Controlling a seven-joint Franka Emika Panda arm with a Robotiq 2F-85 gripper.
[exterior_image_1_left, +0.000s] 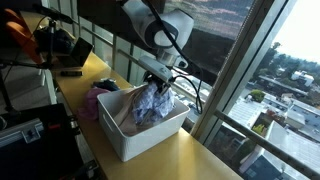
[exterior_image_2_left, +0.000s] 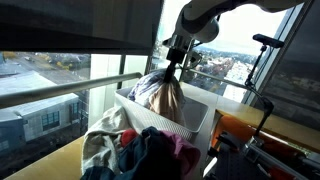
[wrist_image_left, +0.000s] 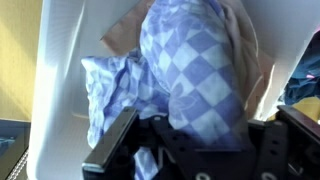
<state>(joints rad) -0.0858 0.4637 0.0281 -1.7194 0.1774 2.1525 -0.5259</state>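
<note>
A heap of colourful clothes (exterior_image_2_left: 140, 152) lies on the yellow table (exterior_image_1_left: 200, 162).

Looked over all three views and found no legible text, label, brand, number or sign, neither on the white plastic bin (exterior_image_1_left: 128, 142) nor on the blue-and-white checked cloth (wrist_image_left: 190, 70).

Over the white rectangular plastic bin (exterior_image_1_left: 125, 145) I have little room: the bunched blue-and-white checked cloth (exterior_image_1_left: 150, 103) hanging from my gripper (exterior_image_2_left: 170, 68) fills the middle. In the wrist view only a strip along one white wall is free. A heap of mixed coloured clothes (exterior_image_2_left: 140, 150) blocks one long side, just beside the bin. The dark window frame (exterior_image_1_left: 235, 70) stands close behind. I could pass over the yellow wooden tabletop (exterior_image_1_left: 190, 160) on the other side.
</note>
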